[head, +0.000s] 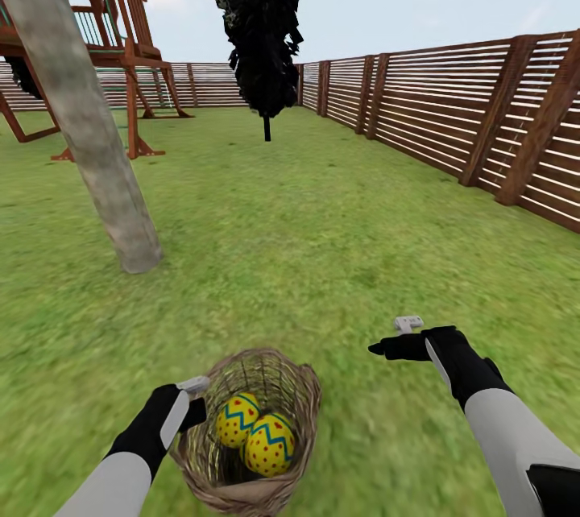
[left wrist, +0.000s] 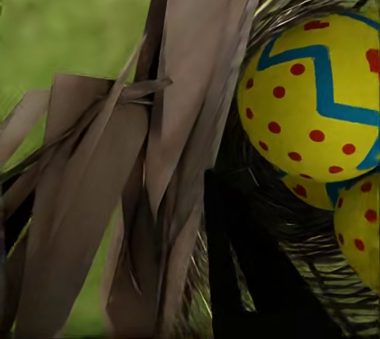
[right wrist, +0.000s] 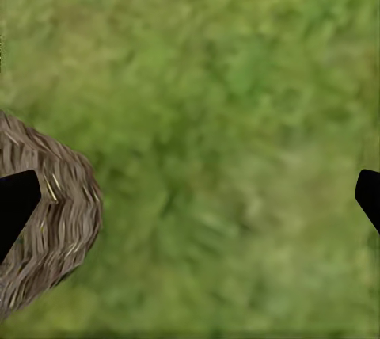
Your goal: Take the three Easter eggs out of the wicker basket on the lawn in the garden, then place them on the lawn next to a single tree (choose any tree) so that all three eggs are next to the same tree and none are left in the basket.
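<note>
The wicker basket (head: pixel 250 428) sits low at the front of the head view, on or just above the lawn (head: pixel 322 243). Three Easter eggs (head: pixel 236 419) (head: pixel 270 444), yellow with red dots and blue zigzags, lie inside it. My left gripper (head: pixel 196 400) is shut on the basket's left rim. In the left wrist view the woven wall (left wrist: pixel 182 117) is very close and one dark finger (left wrist: pixel 237 276) reaches inside beside an egg (left wrist: pixel 317 101). My right gripper (head: pixel 393 337) hovers open over the grass to the basket's right, its fingertips (right wrist: pixel 16 204) wide apart. The tree (head: pixel 89 138), a leaning grey trunk, stands ahead to the left.
A thin-stemmed tree with black foliage (head: pixel 259 26) stands further back in the middle. The wooden slat fence (head: pixel 451 114) runs along the right side and the back. A red-brown playset (head: pixel 113 42) stands behind the trunk. Open grass lies between the basket and the trunk.
</note>
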Controlling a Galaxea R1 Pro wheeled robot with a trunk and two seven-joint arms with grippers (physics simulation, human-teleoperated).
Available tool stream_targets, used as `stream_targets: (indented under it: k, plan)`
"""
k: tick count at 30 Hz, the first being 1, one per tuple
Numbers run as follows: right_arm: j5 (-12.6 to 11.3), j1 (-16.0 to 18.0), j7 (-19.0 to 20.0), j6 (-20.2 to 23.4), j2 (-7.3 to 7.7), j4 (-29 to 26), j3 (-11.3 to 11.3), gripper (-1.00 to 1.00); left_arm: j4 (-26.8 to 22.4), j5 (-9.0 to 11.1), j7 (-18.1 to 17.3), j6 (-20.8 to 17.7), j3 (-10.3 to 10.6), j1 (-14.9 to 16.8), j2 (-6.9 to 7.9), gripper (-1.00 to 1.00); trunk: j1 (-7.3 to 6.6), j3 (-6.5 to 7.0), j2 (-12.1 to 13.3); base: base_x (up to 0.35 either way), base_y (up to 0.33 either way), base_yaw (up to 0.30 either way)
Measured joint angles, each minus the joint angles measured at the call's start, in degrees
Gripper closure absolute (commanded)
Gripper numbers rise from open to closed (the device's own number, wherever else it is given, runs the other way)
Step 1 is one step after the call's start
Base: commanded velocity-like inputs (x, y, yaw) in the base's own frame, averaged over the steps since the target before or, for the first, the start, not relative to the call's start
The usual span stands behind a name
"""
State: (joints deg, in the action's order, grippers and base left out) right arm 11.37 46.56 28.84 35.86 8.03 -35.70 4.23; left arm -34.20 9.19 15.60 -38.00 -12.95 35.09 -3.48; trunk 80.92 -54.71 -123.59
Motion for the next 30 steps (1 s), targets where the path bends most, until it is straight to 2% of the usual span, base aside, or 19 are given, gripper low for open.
stream_targets:
  k: [6,11,21,30]
  plan:
    - [0.05,0.0,0.0,0.0,-0.08,0.03,-0.03,-1.0,2.15,-1.41,-0.05,-0.31,-0.05,-0.02,0.07,1.0,-1.31,1.07,2.41,0.0,0.0,0.0]
    - [0.69,-0.59,0.09,-0.25,-0.7,0.2,-0.44,-1.0,1.99,-2.23,-0.01,-0.54,-0.08,-0.04,0.11,1.0,-2.41,1.96,4.42,0.0,0.0,0.0]
    - [0.67,-0.62,0.08,-0.26,-0.7,0.43,-0.45,-1.0,1.97,-2.14,-0.02,-0.49,-0.09,-0.04,0.11,1.0,-4.6,3.76,8.43,0.0,0.0,0.001]
    - [0.75,-0.6,-0.1,-0.21,-0.72,0.63,-0.47,-1.0,1.93,-2.19,0.24,-0.51,-0.09,-0.06,0.21,1.0,-6.58,5.37,12.04,0.0,0.0,0.272]
